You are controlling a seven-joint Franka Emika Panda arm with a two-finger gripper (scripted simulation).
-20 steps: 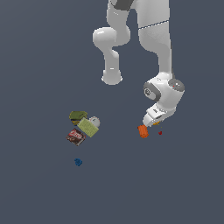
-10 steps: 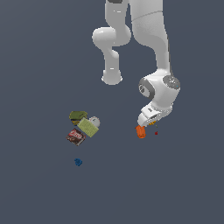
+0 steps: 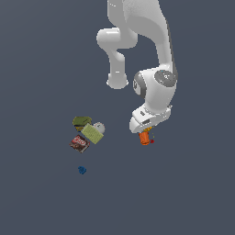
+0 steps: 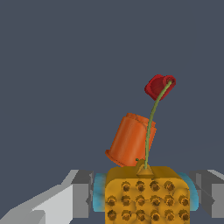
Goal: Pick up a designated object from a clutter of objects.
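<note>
Yellow-orange boxy item with cyan ends [image 4: 147,195] clamped between end effector [image 4: 144,194] fingers, touching tilted orange cylinder [image 4: 131,140].

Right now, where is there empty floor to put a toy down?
Bare grey floor lies between the light green block and the orange cylinder, and beyond the small blue bit. It is crowded around the olive-green lump and dark red-labelled packet.

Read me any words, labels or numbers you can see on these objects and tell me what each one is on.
Nothing readable.
Dark red-labelled packet: pale marks on a red label, too small and blurred to read.
Yellow-orange boxy item between the gripper fingers: rows of dark dots only, no letters.
Orange cylinder: plain.
</note>
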